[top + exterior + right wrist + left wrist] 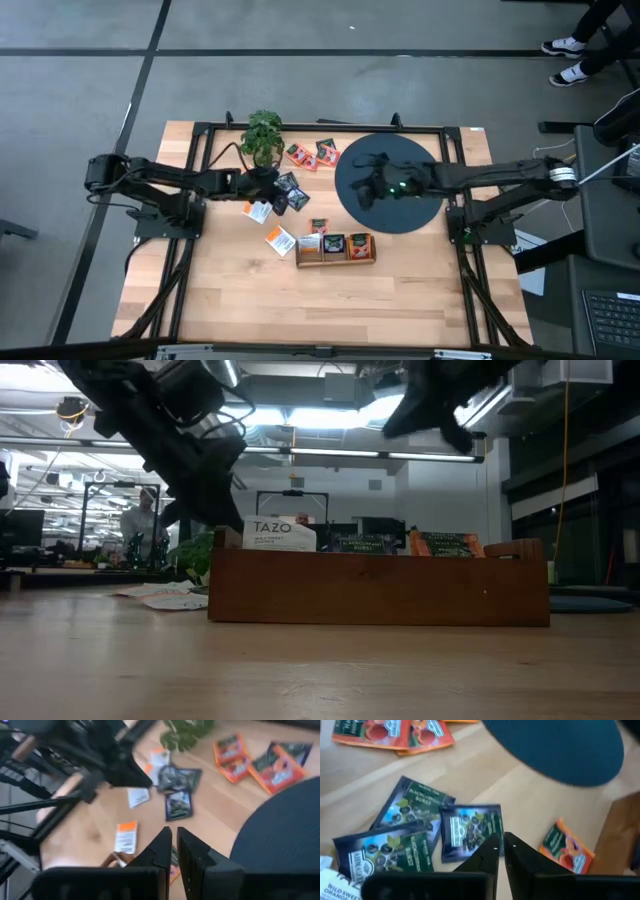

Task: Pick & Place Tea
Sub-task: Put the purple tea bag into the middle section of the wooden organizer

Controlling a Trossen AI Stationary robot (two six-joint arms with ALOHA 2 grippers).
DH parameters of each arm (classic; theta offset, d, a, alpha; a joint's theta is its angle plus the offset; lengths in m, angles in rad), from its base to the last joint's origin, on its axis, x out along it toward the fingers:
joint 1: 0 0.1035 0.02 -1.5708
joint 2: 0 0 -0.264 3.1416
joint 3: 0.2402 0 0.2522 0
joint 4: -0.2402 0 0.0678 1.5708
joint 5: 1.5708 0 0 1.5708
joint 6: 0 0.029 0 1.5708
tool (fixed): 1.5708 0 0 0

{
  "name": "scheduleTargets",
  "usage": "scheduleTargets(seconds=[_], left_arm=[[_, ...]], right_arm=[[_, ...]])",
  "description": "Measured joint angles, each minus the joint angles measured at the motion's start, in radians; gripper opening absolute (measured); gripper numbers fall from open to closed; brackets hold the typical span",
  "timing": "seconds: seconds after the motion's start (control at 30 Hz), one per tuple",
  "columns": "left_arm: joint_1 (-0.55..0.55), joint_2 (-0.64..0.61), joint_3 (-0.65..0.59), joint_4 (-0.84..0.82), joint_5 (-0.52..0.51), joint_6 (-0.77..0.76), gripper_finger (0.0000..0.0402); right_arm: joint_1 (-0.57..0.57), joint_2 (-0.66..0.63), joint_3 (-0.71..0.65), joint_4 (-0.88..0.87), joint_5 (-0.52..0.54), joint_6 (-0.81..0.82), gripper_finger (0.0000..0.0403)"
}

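Observation:
Tea packets lie loose on the wooden table (220,290): three dark teal ones (470,827) near the plant, orange ones (312,155) behind them, white ones (280,240) nearer. A wooden tray (335,248) holds several upright packets (282,532). My left gripper (501,845) is shut and bare, its tips above the near corner of one dark packet; in the high view the left gripper (268,183) sits beside the plant. My right gripper (174,837), also shut with nothing in it, is over the black disc (400,205).
A small green plant (263,135) stands right behind my left gripper. One orange packet (567,851) lies between the dark packets and the tray. A black metal frame (200,130) borders the table. A person's feet (568,58) show at the far right.

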Motion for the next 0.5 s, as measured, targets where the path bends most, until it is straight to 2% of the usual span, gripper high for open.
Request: scheduleTargets(seconds=[0.13,0.27,0.4,0.5], left_arm=[[0.019,0.0,0.0,0.047,0.026,-0.075,0.0003],[0.035,0.026,0.0,0.036,0.008,-0.187,0.0003],[0.055,0.085,0.0,0.041,0.052,-0.28,0.0002],[0.052,0.131,0.001,0.041,0.037,-0.3,0.0002]], right_arm=[[-0.059,0.106,0.0,0.05,-0.125,-0.02,0.0033],[-0.106,0.197,0.0,0.093,-0.236,-0.1,0.0039],[-0.142,0.276,0.0,0.16,-0.338,-0.159,0.0071],[-0.157,0.331,-0.001,0.209,-0.387,-0.203,0.0107]])
